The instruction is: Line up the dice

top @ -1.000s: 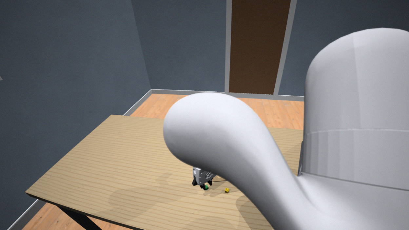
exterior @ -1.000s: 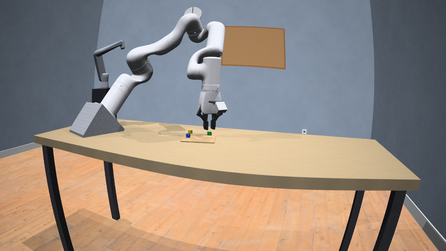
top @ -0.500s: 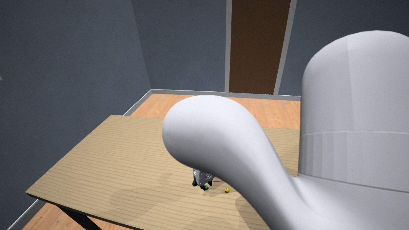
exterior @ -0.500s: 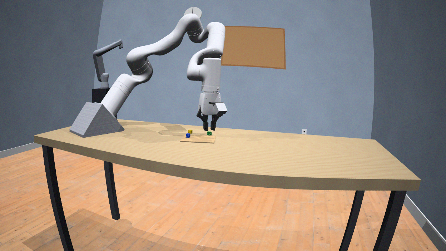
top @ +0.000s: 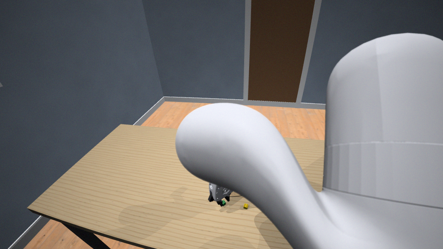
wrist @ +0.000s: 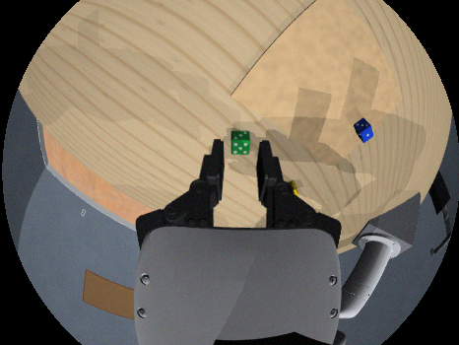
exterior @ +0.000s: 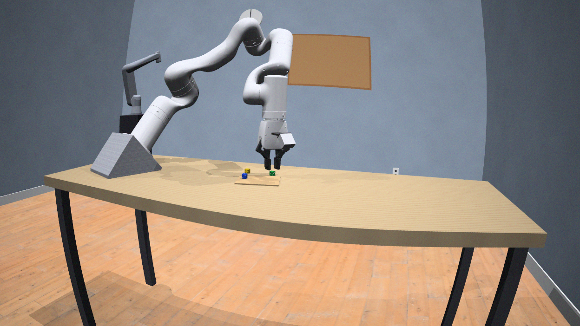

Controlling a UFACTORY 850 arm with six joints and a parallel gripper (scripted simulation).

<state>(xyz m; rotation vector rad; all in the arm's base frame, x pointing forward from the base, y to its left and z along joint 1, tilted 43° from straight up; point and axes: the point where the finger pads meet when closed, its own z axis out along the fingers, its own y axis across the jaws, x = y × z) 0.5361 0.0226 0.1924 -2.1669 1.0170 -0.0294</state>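
Observation:
My gripper [top: 219, 201] [exterior: 272, 166] [wrist: 240, 153] is open and empty, fingers pointing down. It hangs low over the green die [top: 223, 202] [exterior: 272, 172] [wrist: 240, 142], which lies off the mat beyond its edge; its upper face seems to show five. The blue die [exterior: 244, 175] [wrist: 363, 130] stands on the mat [exterior: 259, 181] [wrist: 295, 54] near the edge on the base side, seemingly with one pip up. The yellow die [top: 245, 206] [exterior: 247, 170] [wrist: 294, 188] lies off the mat; a finger mostly hides it in the wrist view. Its number is too small to read. The arm hides the blue die in the top view.
The robot's base [exterior: 121, 156] stands at the left end of the table [exterior: 365, 202] in the exterior view. The yellow die is close beside one finger in the wrist view. Arm shadows fall across the mat and table.

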